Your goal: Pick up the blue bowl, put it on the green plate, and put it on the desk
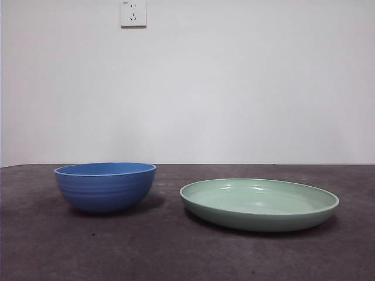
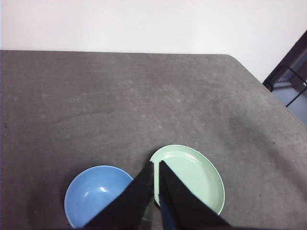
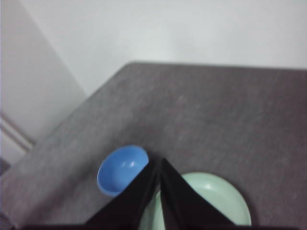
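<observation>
Both tools hang high above the desk, left tool (image 2: 156, 165) and right tool (image 3: 158, 163) each with jaws nearly closed, holding nothing. The round glossy blue bowl (image 1: 105, 186) sits upright (mouth up) beside the shallow mint-green plate (image 1: 259, 204), apart, on the dark speckled desk (image 1: 176, 252); white wall behind

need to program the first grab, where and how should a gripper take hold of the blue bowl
Probably by the rim, from above. The blue bowl stands upright on the desk, open side up and empty, apart from the green plate. Its outer wall curves in toward the base, so a side grip would likely slip. One jaw inside and one outside the thin rim should hold better. Both the left gripper and the right gripper hang high above, shut.
</observation>
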Tool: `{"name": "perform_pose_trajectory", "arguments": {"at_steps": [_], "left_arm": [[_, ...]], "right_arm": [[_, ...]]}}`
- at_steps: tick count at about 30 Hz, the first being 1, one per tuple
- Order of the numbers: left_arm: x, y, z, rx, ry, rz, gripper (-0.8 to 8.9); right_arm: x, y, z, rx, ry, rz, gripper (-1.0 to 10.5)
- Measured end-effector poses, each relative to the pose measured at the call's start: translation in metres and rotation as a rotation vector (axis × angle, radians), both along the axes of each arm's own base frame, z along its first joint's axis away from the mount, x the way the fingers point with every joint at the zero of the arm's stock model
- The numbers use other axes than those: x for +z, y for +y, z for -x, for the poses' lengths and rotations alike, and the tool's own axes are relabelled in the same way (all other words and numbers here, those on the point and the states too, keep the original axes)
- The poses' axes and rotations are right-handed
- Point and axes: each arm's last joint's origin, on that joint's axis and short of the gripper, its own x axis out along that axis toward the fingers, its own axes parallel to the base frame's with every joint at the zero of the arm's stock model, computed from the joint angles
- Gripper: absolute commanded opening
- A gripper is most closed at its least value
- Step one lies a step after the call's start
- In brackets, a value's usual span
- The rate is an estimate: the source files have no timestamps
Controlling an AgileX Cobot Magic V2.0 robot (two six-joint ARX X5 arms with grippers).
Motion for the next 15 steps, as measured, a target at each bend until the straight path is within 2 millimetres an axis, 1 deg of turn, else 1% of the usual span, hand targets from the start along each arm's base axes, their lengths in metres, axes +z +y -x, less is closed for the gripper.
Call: {"name": "perform_pose_trajectory", "arguments": {"at_steps": [2,4,5,6,7,8,9,11,12,13,15], "left_arm": [[-0.0002,-0.0007,0.0003,-0.010,-0.005,-0.010,0.33],[-0.0004,-0.0008,0.0004,-0.013,-0.005,-0.013,0.57],[-0.0005,-0.0008,0.0004,-0.013,-0.005,-0.014,0.93],[-0.0005,-0.0008,0.0004,-0.014,-0.007,-0.016,1.43],[-0.0005,-0.0008,0.0005,-0.014,-0.007,-0.017,2.03],[-0.0006,-0.0008,0.0005,-0.015,-0.007,-0.019,3.01],[-0.0007,-0.0008,0.0005,-0.015,-0.006,-0.019,4.25],[-0.0008,-0.0007,0.0006,-0.015,-0.006,-0.020,6.62],[-0.0007,-0.0008,0.0005,-0.015,-0.007,-0.020,7.58],[-0.0005,-0.0008,0.0005,-0.015,-0.009,-0.020,7.99],[0.0002,-0.0008,0.0002,-0.018,-0.021,-0.023,8.10]], "right_arm": [[-0.0006,0.0012,0.0005,0.014,-0.004,0.013,0.1],[-0.0005,0.0018,0.0010,0.022,-0.009,0.018,0.1],[-0.0005,0.0019,0.0010,0.023,-0.011,0.019,0.2],[-0.0005,0.0019,0.0009,0.023,-0.012,0.021,0.5],[-0.0005,0.0019,0.0009,0.024,-0.014,0.023,1.2],[-0.0005,0.0019,0.0009,0.025,-0.015,0.025,2.4],[-0.0005,0.0019,0.0009,0.025,-0.017,0.027,3.8],[-0.0006,0.0019,0.0009,0.026,-0.019,0.029,6.1],[-0.0006,0.0019,0.0008,0.026,-0.018,0.029,6.8],[-0.0007,0.0019,0.0007,0.026,-0.018,0.029,6.9],[-0.0009,0.0019,0.0008,0.025,-0.011,0.025,6.9]]}}
